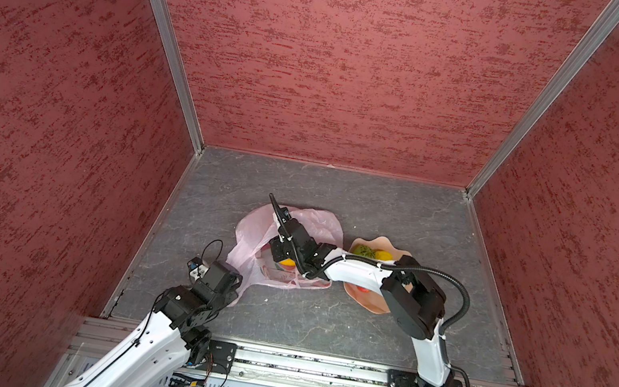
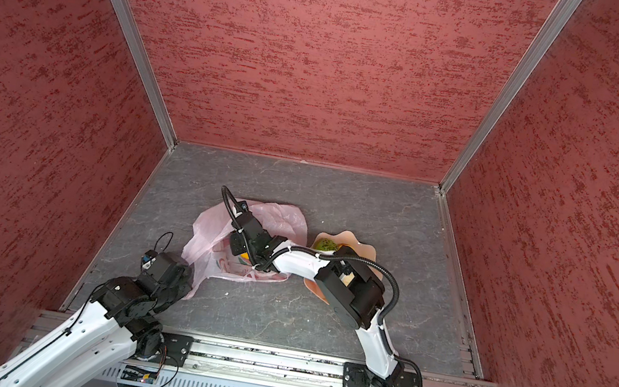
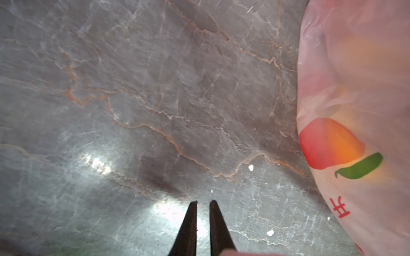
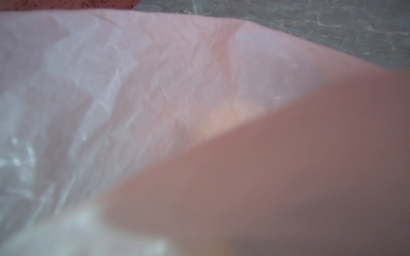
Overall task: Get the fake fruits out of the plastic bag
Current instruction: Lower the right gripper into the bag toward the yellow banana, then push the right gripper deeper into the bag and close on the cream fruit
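Note:
The pink plastic bag (image 1: 319,225) (image 2: 283,217) lies crumpled mid-floor, its mouth toward the front. My right gripper (image 1: 281,256) reaches into that mouth, beside a yellow-orange fake fruit (image 1: 287,262) (image 2: 244,254) inside. Its jaws are hidden: the right wrist view shows only blurred bag film (image 4: 133,77). My left gripper (image 3: 203,202) sits low at the bag's front-left corner, jaws nearly together. A pink fold of bag lies at their base, and a strip of bag runs taut to it in both top views. The printed bag side (image 3: 355,88) hangs beside it.
A peach wavy-rimmed bowl (image 1: 384,243) (image 2: 349,236) stands right of the bag, partly under my right arm. It holds a green knobbly fruit (image 1: 365,250), a yellow one (image 1: 386,255) and a red one (image 1: 363,290). Red walls enclose the grey marble floor (image 1: 321,322).

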